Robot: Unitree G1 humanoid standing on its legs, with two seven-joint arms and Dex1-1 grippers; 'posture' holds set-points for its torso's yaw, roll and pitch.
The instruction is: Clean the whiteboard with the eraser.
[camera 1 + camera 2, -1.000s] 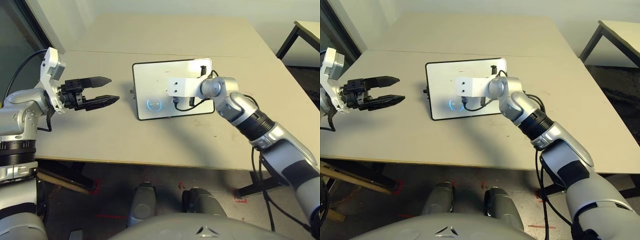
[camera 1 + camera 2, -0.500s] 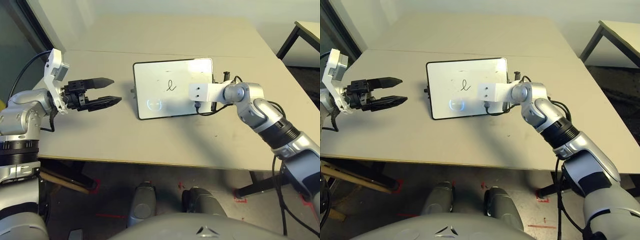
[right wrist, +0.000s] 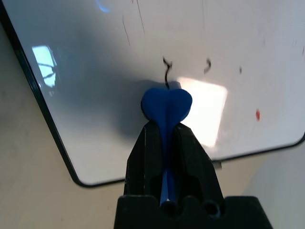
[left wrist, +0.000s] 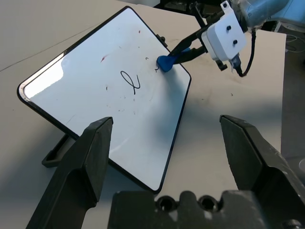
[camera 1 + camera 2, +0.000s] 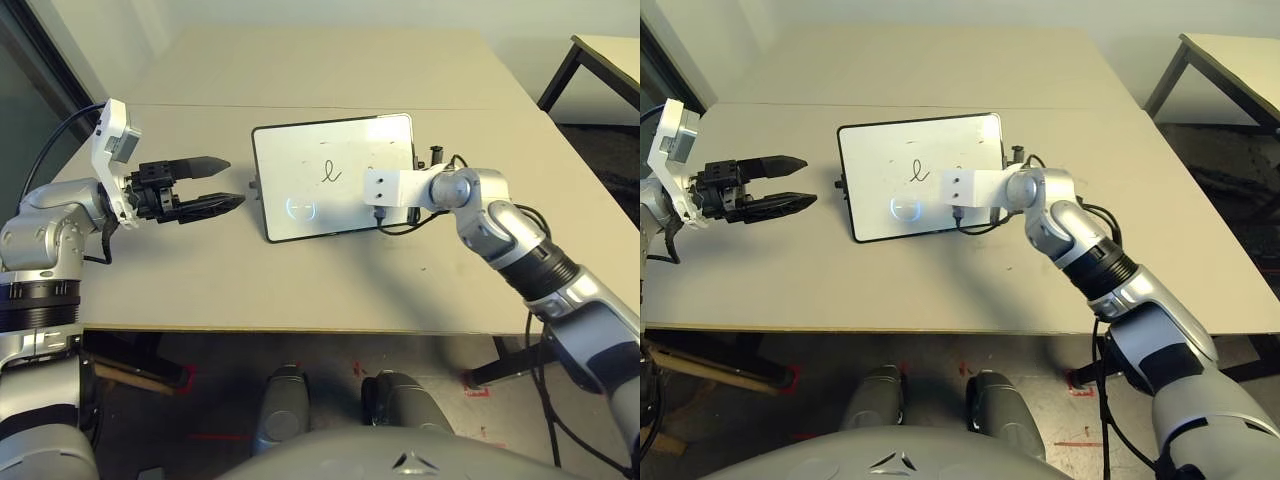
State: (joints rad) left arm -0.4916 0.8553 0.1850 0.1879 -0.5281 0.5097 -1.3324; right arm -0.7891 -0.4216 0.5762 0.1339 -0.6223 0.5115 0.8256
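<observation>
The whiteboard [image 5: 300, 160] lies on the tan table, with a black loop mark [image 5: 331, 172] near its middle and a bluish circle [image 5: 301, 207] by its near edge. My right gripper [image 3: 165, 125] is shut on the blue eraser [image 3: 167, 106], which presses on the board's right part beside small black squiggles [image 3: 166, 71]. From the left wrist, the eraser [image 4: 166, 62] shows in those black fingers near the board's edge. My left gripper [image 5: 236, 180] hovers open and empty above the table, left of the whiteboard.
A seam [image 5: 200, 105] crosses the table behind the board. Bare tabletop [image 5: 300, 280] runs between the board and the near edge. Another table with a dark leg [image 5: 560, 75] stands at the far right.
My right gripper swept the eraser from the board's middle to its right part, uncovering the black loop mark. The camera view shifted slightly. The left arm barely moved.
</observation>
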